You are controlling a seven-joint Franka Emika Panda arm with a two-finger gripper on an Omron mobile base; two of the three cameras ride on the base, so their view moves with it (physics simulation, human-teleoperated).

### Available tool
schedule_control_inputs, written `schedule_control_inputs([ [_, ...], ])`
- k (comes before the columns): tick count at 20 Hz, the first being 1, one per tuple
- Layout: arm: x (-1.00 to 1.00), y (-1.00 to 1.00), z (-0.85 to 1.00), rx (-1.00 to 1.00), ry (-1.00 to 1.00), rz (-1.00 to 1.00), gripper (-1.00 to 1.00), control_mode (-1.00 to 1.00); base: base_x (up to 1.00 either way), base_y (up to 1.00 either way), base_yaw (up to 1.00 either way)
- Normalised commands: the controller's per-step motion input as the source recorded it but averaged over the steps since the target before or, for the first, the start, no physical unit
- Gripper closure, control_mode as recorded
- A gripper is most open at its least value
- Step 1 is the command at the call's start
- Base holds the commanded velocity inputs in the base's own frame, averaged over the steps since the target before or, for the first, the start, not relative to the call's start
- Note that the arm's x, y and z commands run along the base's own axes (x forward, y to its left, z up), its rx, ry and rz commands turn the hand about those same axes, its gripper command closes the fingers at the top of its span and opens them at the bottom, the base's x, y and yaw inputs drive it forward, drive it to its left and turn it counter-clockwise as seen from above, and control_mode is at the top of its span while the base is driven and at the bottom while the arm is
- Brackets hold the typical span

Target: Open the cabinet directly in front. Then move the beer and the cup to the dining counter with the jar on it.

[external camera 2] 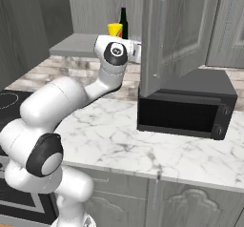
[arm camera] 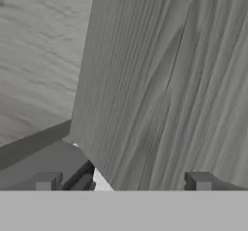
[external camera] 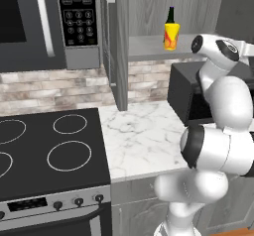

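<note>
Up on the cabinet (external camera: 118,46) shelf, the cup (external camera: 171,36) stands just in front of the beer (external camera: 170,15), both doors swung open. Beside the right door, the end effector (arm camera: 121,181) sits spread wide and empty, fingers (arm camera: 46,180) close to the grey panel. Below, a black microwave (external camera 2: 183,109) rests on the marble table (external camera 2: 124,135).

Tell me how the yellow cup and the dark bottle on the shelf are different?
The cup is bright yellow with a red-orange mark; the bottle is nearly black. The cup is short and wide, while the bottle is taller, with a thin neck rising above it. From the left camera the cup stands in front and hides the bottle's lower part. Both stand upright, close together, on the open cabinet's shelf.
</note>
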Motion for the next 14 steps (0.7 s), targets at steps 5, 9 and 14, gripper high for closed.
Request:
schedule_control_inputs([
  [5,-0.24,-0.95,-0.01,0.07,-0.04,-0.22,-1.0,-1.0,0.0,0.0,0.0],
  [9,0.07,-0.74,0.0,0.13,-0.1,0.0,-1.0,-1.0,0.0,0.0,0.0],
  [14,-0.1,-0.12,0.0,0.02,-0.04,0.01,-1.0,-1.0,0.0,0.0,0.0],
])
